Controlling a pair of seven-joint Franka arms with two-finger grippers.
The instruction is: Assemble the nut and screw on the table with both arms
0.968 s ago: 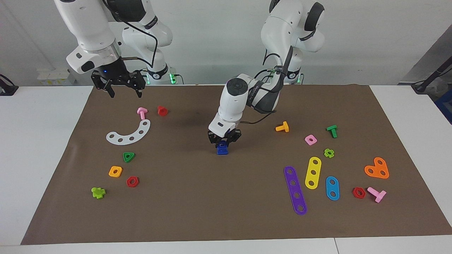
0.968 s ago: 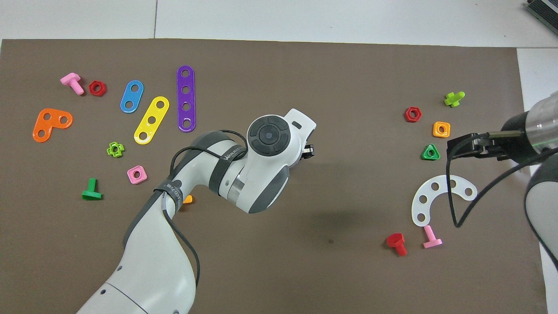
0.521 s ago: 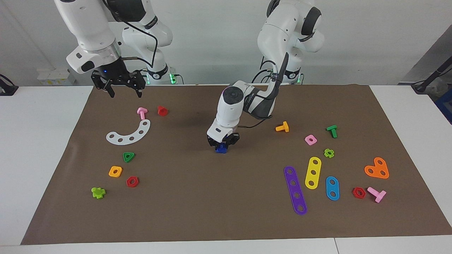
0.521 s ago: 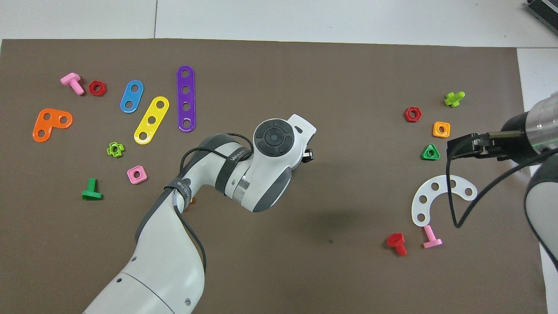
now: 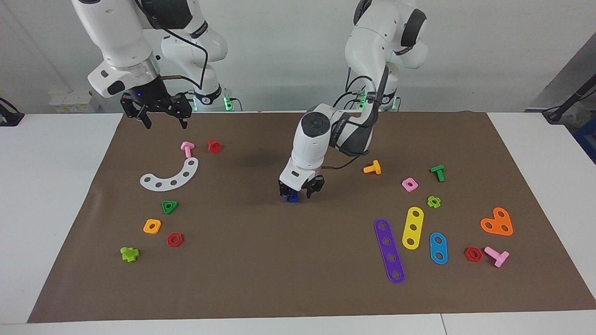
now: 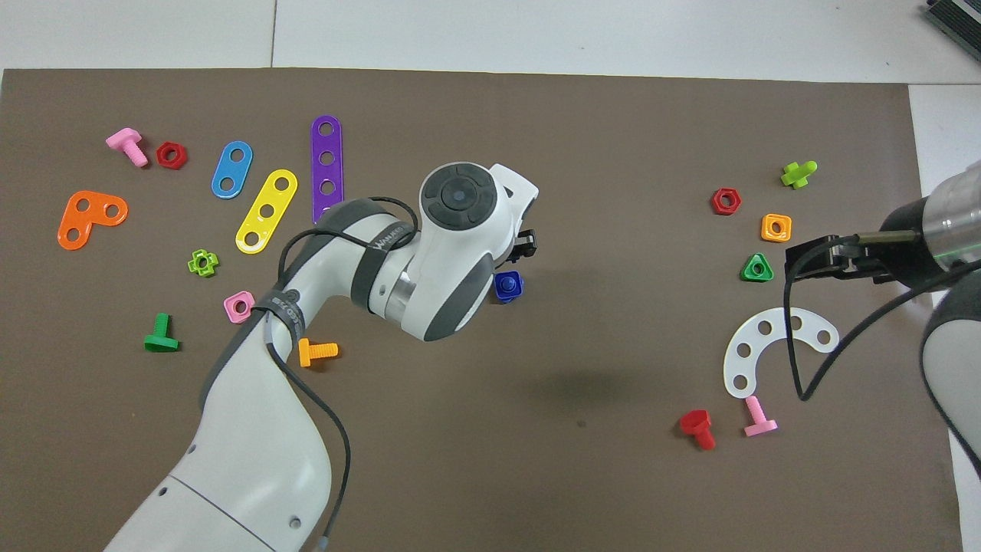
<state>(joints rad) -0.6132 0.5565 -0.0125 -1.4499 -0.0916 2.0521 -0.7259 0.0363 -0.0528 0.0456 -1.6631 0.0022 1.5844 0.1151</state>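
Left end effector (image 5: 301, 191): low over the middle of the counter (image 5: 279, 288), fingers apart, standing just above the blue assembly, not clamped on it.
Nut (image 6: 508, 284): on the screw (image 5: 292, 198), the pair resting mid-counter on the brown sheet (image 6: 613, 153).
Right end effector (image 5: 165, 122): waiting in the air near the right arm's end, over the sheet's right side, fingers apart and holding nothing.
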